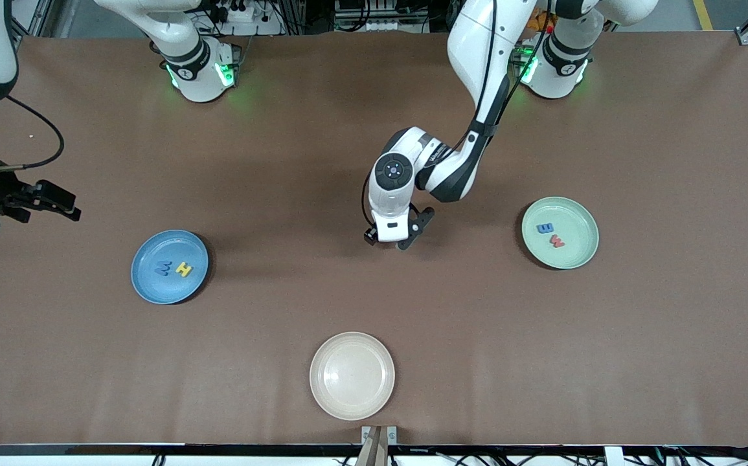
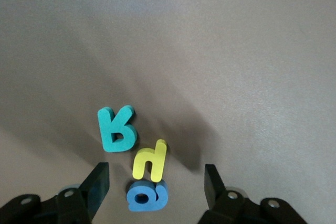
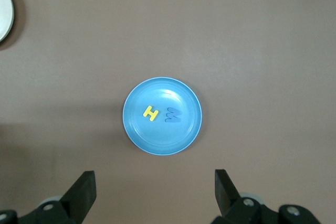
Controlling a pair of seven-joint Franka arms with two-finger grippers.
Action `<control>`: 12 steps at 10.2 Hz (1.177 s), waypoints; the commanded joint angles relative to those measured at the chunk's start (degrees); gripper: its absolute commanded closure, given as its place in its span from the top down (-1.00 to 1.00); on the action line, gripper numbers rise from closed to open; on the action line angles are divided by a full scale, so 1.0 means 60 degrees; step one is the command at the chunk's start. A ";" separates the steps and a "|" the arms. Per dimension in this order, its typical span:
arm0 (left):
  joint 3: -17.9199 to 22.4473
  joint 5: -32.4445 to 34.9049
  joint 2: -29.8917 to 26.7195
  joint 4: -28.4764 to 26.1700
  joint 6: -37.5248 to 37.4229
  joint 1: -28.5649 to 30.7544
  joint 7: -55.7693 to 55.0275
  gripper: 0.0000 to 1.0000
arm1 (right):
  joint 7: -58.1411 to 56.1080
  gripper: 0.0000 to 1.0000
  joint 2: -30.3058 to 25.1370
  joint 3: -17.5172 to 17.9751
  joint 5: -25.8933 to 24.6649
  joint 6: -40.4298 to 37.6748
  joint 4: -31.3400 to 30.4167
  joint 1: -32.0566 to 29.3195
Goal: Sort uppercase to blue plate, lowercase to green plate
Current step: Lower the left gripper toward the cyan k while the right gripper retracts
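Loose letters: a teal letter (image 2: 116, 129), a yellow letter (image 2: 150, 161) and a blue letter (image 2: 147, 195) are seen clustered on the bare table (image 1: 671, 362) mid-table, the yellow touching the blue.
Left gripper (image 2: 155, 184): lowered over this cluster, fingers spread either side of the blue letter, nothing gripped.
Blue plate (image 1: 147, 288): toward the right arm's end; a blue W (image 1: 164, 267) and yellow H (image 1: 183, 269) are held in it.
Green plate (image 1: 578, 255): toward the left arm's end; a blue m (image 1: 545, 228) and red w (image 1: 556, 242) lie inside.
Right gripper (image 3: 155, 192): raised above the blue plate, fingers apart, empty.
Cream plate (image 1: 351, 375): nearest the front camera.

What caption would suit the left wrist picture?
Open left gripper hovering over teal letter, yellow letter and blue letter on the brown table.
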 commanded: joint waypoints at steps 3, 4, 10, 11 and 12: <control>0.0027 0.0220 0.0175 0.0139 -0.0055 -0.0111 -0.0216 0.52 | 0.0332 1.00 -0.0053 0.1025 -0.0569 -0.0185 0.0502 -0.0283; 0.0027 0.0220 0.0175 0.0168 -0.0055 -0.0097 -0.0317 0.51 | 0.0347 1.00 -0.0038 0.1172 -0.0615 -0.0185 0.0576 -0.0268; 0.0027 0.0235 0.0293 0.0213 -0.0070 -0.0082 -0.0333 0.17 | 0.1367 1.00 -0.0271 0.1464 -0.0469 -0.1385 0.1295 -0.0209; 0.0027 0.0249 0.0307 0.0198 -0.0070 -0.0082 -0.0319 0.06 | 0.1401 1.00 -0.0287 0.1495 -0.0469 -0.1387 0.1265 -0.0224; 0.0027 0.0250 0.0307 0.0198 -0.0070 -0.0082 -0.0318 -0.02 | 0.1402 1.00 -0.0301 0.1437 -0.0469 -0.1387 0.1236 -0.0239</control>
